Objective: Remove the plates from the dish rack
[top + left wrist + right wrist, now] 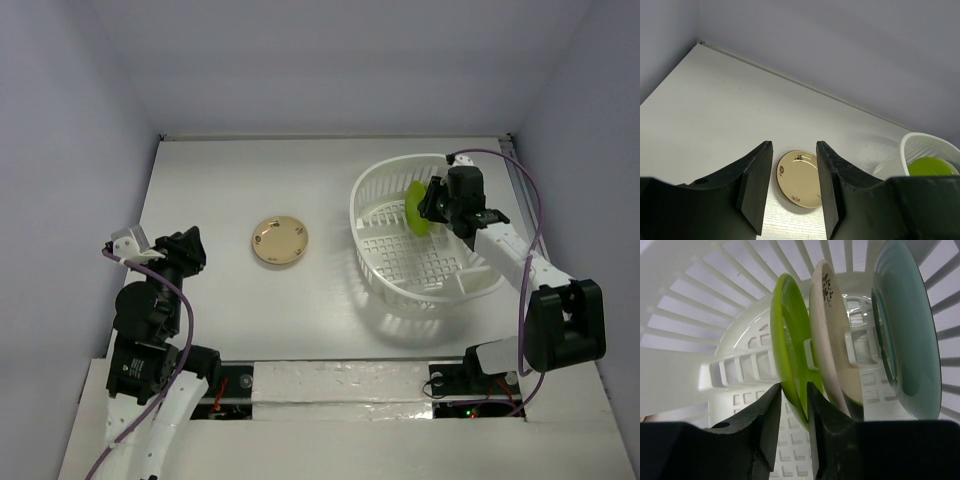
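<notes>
Right hand is inside the dish rack, which sits on the right half of the table. It isn't clamped on the green plate: one finger on each side of the rim at the plate's lower edge, a gap still visible between them. From the top view the same hand is at the far-right side of the rack, with the green plate standing on edge right at it.

Three plates are in the rack, all upright on edge and side by side. Order in the right wrist view, left to right:
- green plate
- cream plate with a dark mark near its top, just beside the green one and close to touching it low down
- teal plate, set a little further apart from the cream one

Amber plate is out of the rack, lying flat on the table near its middle, well apart from the rack and with nothing touching it.

Left hand is released and empty, fingers spread. It hangs over the left side of the table and looks at the amber plate through the gap. It isn't touching the plate. The rack's rim and the green plate show at the right edge of that view.
</notes>
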### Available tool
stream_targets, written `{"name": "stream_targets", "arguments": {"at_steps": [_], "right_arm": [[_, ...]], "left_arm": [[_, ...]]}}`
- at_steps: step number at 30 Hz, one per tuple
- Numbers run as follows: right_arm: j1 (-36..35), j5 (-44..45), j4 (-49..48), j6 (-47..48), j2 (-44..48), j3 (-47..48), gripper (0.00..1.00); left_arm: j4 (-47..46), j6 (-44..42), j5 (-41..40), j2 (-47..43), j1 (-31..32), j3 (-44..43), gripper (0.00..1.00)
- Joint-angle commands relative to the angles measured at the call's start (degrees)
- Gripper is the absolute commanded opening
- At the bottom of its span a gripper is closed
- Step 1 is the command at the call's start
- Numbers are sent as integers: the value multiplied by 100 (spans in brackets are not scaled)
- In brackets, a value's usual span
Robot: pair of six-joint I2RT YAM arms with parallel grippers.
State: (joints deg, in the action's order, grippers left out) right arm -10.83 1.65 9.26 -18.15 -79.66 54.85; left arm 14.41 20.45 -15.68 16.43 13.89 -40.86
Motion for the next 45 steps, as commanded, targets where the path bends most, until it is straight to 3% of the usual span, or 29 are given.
{"name": "stream_targets", "arguments": {"at_steps": [1,4,7,13,36,45], "right_arm": [[46,-121,-310,154,-41,316,29],[46,-121,-275,198,-172,403,23],[46,-243,-231,233,-278,491,11],[46,-420,-135,321,-200,693,0],[46,-1053,471,523,609,1467,0],[-918,-1501,569,418,812,2090,0]], "left_arm": [[-255,-23,57,89,35,-36,37],[-255,-32,65,80,35,-36,37],[-246,-23,48,98,35,-36,37],[-246,-23,39,106,35,-36,37],[-255,-32,39,54,35,-27,37],[-273,-50,48,27,35,-27,37]]}}
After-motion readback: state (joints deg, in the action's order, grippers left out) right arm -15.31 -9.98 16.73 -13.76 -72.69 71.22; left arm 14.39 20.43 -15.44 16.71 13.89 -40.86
